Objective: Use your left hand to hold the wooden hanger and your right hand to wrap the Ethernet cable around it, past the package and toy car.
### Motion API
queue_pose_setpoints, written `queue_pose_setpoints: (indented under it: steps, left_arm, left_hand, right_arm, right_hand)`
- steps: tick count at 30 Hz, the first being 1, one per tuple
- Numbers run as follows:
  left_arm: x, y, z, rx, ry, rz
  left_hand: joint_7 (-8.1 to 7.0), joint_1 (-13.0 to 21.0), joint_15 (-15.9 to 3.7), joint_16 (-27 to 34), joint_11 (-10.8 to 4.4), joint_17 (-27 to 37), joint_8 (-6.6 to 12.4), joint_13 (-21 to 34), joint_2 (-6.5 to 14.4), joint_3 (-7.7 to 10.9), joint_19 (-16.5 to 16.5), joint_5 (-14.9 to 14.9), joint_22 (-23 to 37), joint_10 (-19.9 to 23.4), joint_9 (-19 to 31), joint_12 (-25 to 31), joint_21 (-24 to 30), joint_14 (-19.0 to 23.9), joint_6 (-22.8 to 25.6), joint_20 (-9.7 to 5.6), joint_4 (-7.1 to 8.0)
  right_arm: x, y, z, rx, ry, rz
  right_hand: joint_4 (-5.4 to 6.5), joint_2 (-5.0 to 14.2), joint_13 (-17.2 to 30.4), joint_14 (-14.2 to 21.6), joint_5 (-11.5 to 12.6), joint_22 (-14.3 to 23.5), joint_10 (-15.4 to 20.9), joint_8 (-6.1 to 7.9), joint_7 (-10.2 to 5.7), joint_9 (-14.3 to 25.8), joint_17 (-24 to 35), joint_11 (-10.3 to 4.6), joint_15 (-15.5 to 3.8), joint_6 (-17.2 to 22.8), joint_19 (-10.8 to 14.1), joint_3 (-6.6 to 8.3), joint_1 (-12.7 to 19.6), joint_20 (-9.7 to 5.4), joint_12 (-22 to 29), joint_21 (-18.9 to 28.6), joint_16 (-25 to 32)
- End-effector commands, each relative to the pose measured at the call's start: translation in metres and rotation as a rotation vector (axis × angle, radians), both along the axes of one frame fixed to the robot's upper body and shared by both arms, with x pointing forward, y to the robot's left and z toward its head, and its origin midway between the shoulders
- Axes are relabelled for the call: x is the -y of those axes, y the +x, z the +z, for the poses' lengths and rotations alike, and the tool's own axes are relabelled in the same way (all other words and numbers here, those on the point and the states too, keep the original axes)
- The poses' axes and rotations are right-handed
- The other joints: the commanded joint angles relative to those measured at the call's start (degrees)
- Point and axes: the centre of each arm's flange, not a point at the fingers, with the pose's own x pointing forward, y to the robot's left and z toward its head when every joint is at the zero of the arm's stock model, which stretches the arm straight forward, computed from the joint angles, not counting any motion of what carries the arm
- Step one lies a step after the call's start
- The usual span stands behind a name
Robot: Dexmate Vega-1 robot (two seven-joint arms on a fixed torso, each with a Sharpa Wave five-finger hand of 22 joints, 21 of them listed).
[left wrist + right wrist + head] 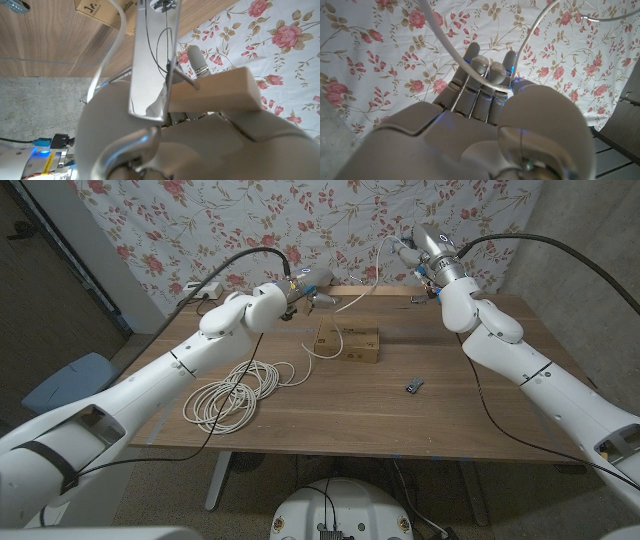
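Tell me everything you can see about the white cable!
The Ethernet cable is thin, white and bendy. Most of it lies in a loose coil on the wooden table, near the left arm. One strand runs up past the cardboard package toward the left hand. Another stretch hangs across the right hand, draped over its fingers.

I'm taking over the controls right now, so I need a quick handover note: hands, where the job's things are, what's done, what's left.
Left robot hand: raised at the table's far edge, gripping the wooden hanger.
Right robot hand: lifted at the far right, holding the white Ethernet cable, which runs across to the hanger.
Most of the cable lies coiled at near left.
Cardboard package at mid-table; toy car to its near right.
Done: both grasps. How many wraps are on, I cannot tell.
Left: wrap the rest of the coil.
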Motion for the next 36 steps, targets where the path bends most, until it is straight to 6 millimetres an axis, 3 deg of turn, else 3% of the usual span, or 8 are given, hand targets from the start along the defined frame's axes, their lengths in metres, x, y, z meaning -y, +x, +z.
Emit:
queue_pose_setpoints:
  steps: [1,10,27,36]
  left_arm:
    - [-0.008,-0.007,0.003,-0.013,-0.045,-0.015]
    - [-0.018,-0.009,0.006,-0.050,-0.102,-0.044]
    - [-0.029,-0.013,0.012,-0.089,-0.164,-0.080]
    - [-0.028,-0.017,0.015,-0.051,-0.164,-0.051]
  left_hand:
    - [-1.82,0.0,-0.08,-0.2,-0.11,0.2,0.34,0.5,0.1,-0.18,-0.2,0.5,0.3,0.1,0.1,0.1,-0.1,0.0,2.4,-0.06,-0.04]
    - [-1.84,0.0,0.00,-0.3,-0.21,0.3,0.34,0.3,0.1,-0.36,-0.3,0.7,0.4,0.3,0.1,0.0,0.0,0.1,2.3,0.04,-0.13]
    - [-1.65,0.2,0.11,-0.6,0.11,0.4,0.33,0.6,0.1,-0.65,-0.2,1.1,0.4,0.5,-0.1,-0.1,-0.1,0.2,2.5,0.15,-0.22]
    - [-1.76,0.3,0.17,-0.7,0.06,0.5,0.31,0.7,0.2,-0.82,-0.2,1.3,0.4,0.5,-0.1,-0.1,0.0,0.2,2.4,0.20,-0.24]
  right_arm:
    - [0.030,0.034,-0.001,-0.092,0.061,-0.080]
    - [0.061,0.053,-0.016,-0.166,0.125,-0.142]
    - [0.109,0.062,-0.047,-0.270,0.226,-0.209]
    - [0.114,0.070,-0.071,-0.328,0.241,-0.199]
  right_hand:
    - [0.02,0.86,0.7,-0.3,0.6,0.0,-2.5,0.38,-0.30,0.2,0.0,-2.95,-5.36,0.0,-0.5,-0.40,0.9,-4.70,0.2,0.4,0.4]
    - [0.07,1.00,-1.0,-0.7,0.9,-0.6,-2.5,0.48,-0.24,0.0,-0.1,-2.58,-5.37,-0.1,-0.9,-0.79,1.0,-4.56,-1.1,1.2,1.3]
    - [0.08,1.06,-0.4,-1.1,1.1,-1.3,-2.3,0.70,-0.07,0.0,-0.1,-2.37,-5.35,-0.2,-1.2,-1.24,1.2,-4.66,-1.1,2.2,2.3]
    - [0.09,1.12,-0.6,-1.4,1.3,-2.0,-1.9,0.83,0.03,-0.2,-0.1,-2.47,-5.35,-0.1,-1.5,-1.60,1.4,-4.61,-1.4,3.0,3.1]
